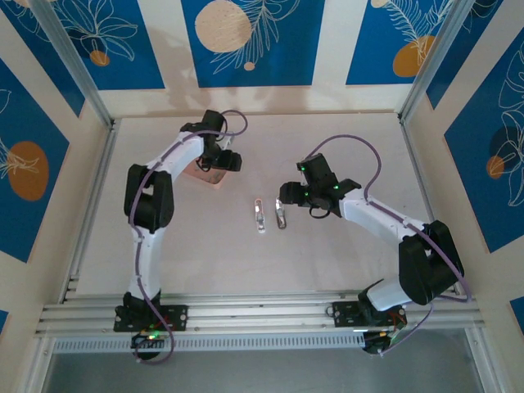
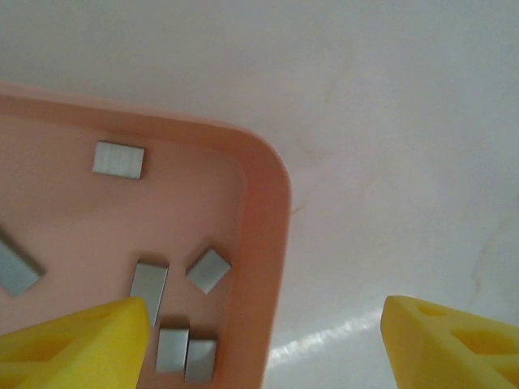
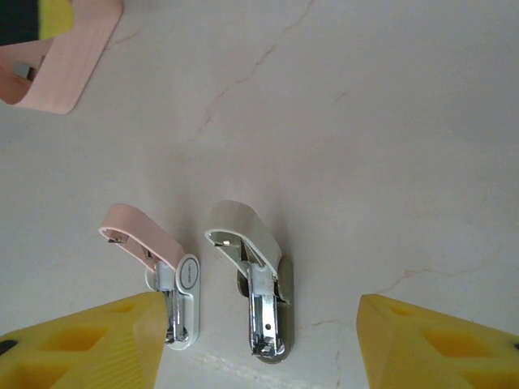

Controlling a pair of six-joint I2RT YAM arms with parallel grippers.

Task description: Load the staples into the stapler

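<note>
Tabletop (image 1: 327, 254), pale and veined, lies beneath both claws. Left claw (image 2: 263, 314) hangs released, its yellow fingers (image 2: 89, 340) spread wide and gripping nothing. Directly under it sits the pink tray (image 2: 268, 227), whose rounded corner falls between the fingers. Right claw (image 3: 259, 306) is likewise released and empty. Just below its gap two staplers lie side by side, not touching: a pink-topped stapler (image 3: 166, 275) close to one finger and a grey stapler (image 3: 261, 312) under the middle, both apparently hinged open. The staples (image 2: 149, 290) lie loose inside the tray, most clustered beside the left claw's finger that hangs over the tray, one near the tray's far wall.
</note>
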